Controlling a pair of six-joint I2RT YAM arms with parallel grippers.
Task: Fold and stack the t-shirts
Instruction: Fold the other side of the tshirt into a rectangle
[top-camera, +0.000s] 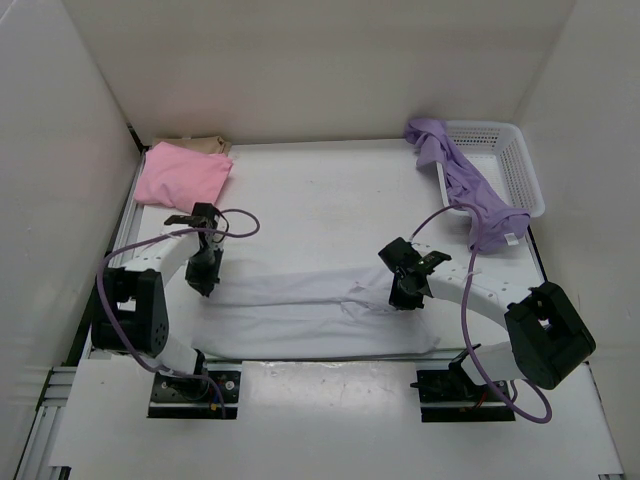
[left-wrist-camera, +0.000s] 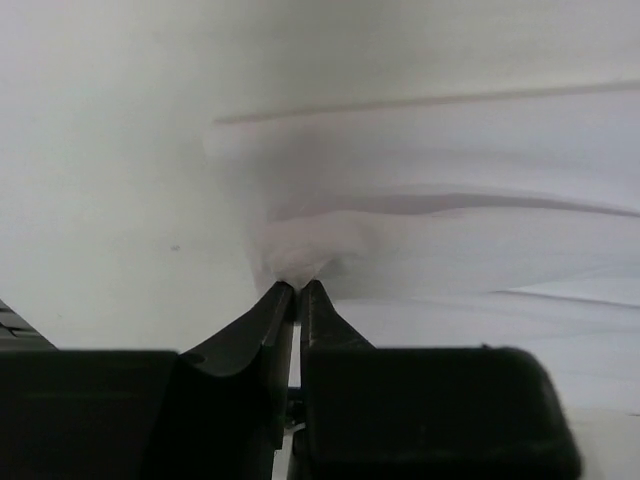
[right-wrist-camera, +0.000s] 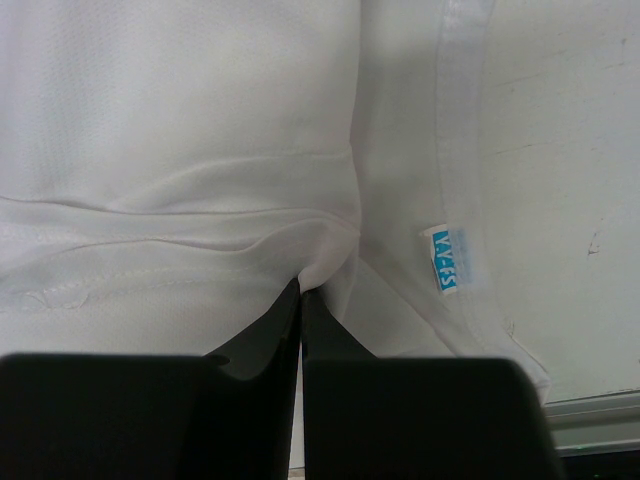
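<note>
A white t-shirt (top-camera: 300, 315) lies folded lengthwise across the near part of the table. My left gripper (top-camera: 205, 287) is shut on a pinch of its left end (left-wrist-camera: 300, 250). My right gripper (top-camera: 403, 297) is shut on a fold of the same white t-shirt (right-wrist-camera: 180, 150) near its collar, where a blue-lettered label (right-wrist-camera: 444, 262) shows. A folded pink t-shirt (top-camera: 183, 173) rests on a tan-beige t-shirt (top-camera: 205, 145) at the back left. A lavender t-shirt (top-camera: 470, 185) hangs over the basket's near rim at the back right.
The white mesh basket (top-camera: 515, 165) stands at the back right against the wall. White walls enclose the table on three sides. Purple cables loop off both arms over the table (top-camera: 320, 200).
</note>
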